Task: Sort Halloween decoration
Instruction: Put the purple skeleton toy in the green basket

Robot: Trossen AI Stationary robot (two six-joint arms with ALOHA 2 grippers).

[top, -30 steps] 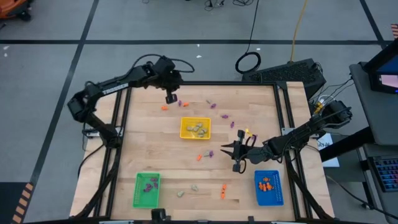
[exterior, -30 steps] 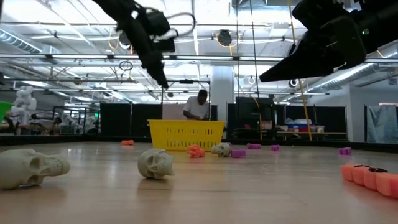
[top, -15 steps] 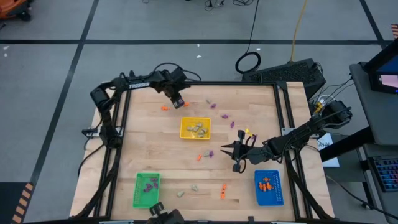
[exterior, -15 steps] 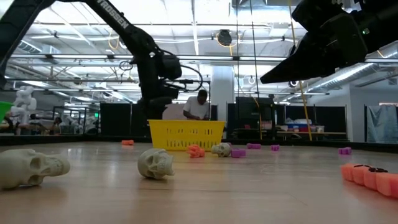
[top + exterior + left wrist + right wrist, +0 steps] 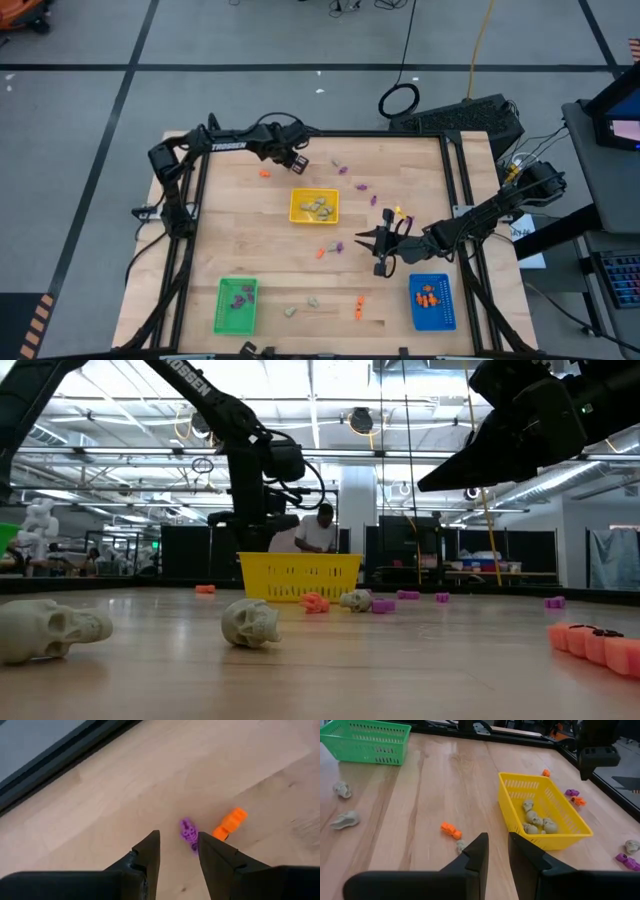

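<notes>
Tiny purple moulded-plastic trinket (image 5: 188, 833) lying on pale wooden tabletop (image 5: 260, 765) near far edge, just beside small orange plastic trinket (image 5: 229, 822). Likely light, rigid, prone to skidding; pinching across narrow middle advised. Left gripper (image 5: 178, 851) hovering above it, fingers parted, nothing held. Right gripper (image 5: 497, 851) waiting mid-table near yellow slotted plastic basket (image 5: 511, 788), fingers slightly apart, holding nothing.

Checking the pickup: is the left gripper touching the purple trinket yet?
Apart. The left wrist view shows the purple trinket on bare wood beyond the left gripper.
</notes>
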